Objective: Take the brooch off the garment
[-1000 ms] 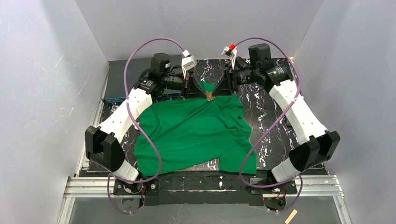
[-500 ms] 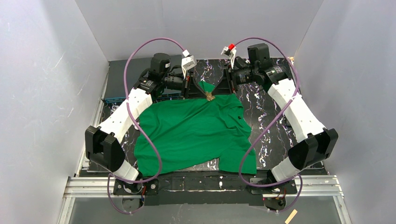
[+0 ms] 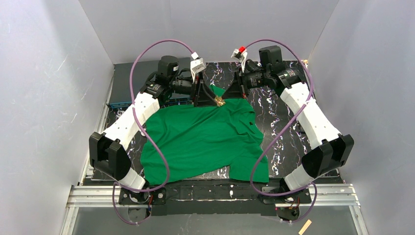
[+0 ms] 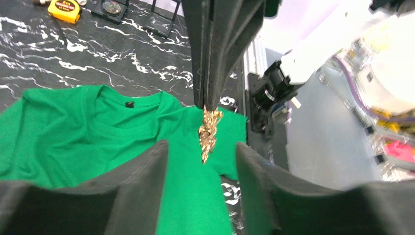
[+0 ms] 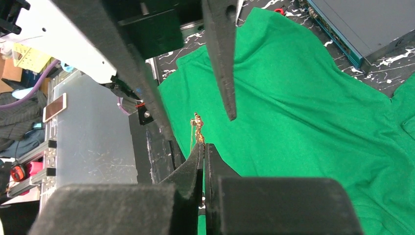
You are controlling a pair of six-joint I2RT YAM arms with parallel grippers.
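Observation:
The green garment point(image 3: 205, 137) lies spread on the black marbled table, collar toward the right side. The brooch point(image 4: 208, 134), a small golden-orange leaf, is held high above the fabric. My right gripper point(image 5: 203, 147) is shut on its upper end, seen in the left wrist view as narrow tips point(image 4: 207, 100) pinching it. My left gripper point(image 4: 200, 147) stands open, one finger on either side of the brooch, touching nothing. From above, both grippers meet at the brooch point(image 3: 219, 102). The pin is clear of the cloth.
A flat blue-grey box point(image 3: 120, 88) lies at the table's far left. A yellow tape measure point(image 4: 64, 7) and small black cases point(image 4: 111, 7) sit on the table beyond the collar. White walls enclose three sides.
My left gripper has opened and let go of the brooch. My right gripper has closed onto it. The shirt and both arms have barely moved.

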